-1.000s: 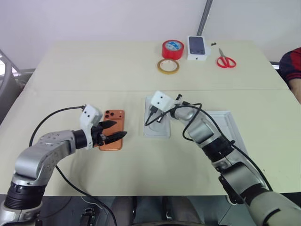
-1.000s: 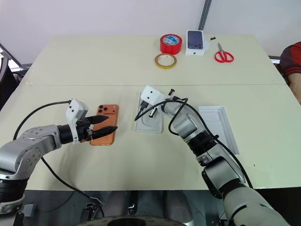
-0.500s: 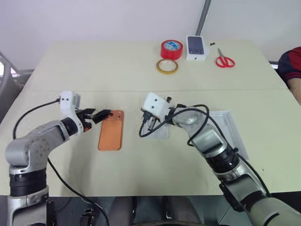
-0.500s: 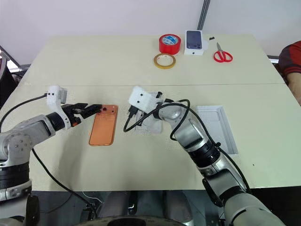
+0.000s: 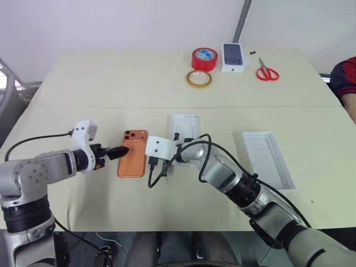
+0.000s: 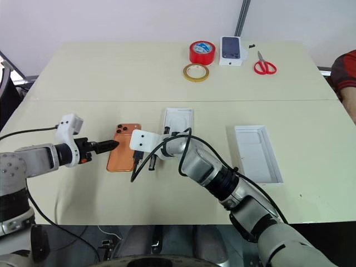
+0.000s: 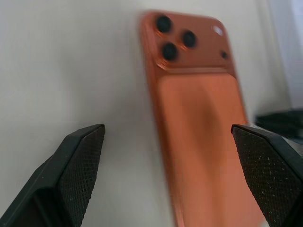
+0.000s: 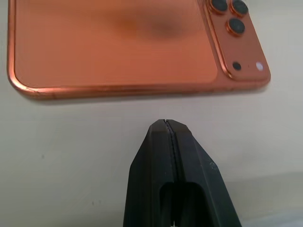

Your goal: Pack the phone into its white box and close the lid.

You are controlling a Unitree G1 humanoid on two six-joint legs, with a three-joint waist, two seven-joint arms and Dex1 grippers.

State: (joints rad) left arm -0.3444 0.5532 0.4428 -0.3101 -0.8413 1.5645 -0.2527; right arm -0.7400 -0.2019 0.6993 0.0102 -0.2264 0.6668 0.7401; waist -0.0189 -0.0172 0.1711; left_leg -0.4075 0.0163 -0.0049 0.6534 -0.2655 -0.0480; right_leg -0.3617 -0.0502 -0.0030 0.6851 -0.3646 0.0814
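The copper-orange phone [image 5: 132, 161] lies face down on the table, its camera block at the far end. My left gripper [image 5: 120, 151] hovers at the phone's left edge near the camera block, pointing right; in the left wrist view its fingers [image 7: 80, 156] stand wide apart with nothing between them and the phone [image 7: 199, 113] ahead. My right gripper [image 8: 165, 125] is shut and empty, its tips just short of the phone's right long edge [image 8: 118, 42]. The lid [image 5: 268, 159] lies open side up on the right. The white box is between the phone and the lid.
The white box's base lies just beyond my right gripper. At the far edge sit a red tape roll [image 5: 204, 58], a yellowish tape ring [image 5: 198, 78], a small carton with a phone picture [image 5: 233, 56] and red scissors [image 5: 267, 72]. A person's sleeve [image 5: 345, 82] shows at the right.
My left gripper drew back off the phone to its left side and opened wider. My right gripper swung left from over the white box's base to the phone's right edge, staying shut.
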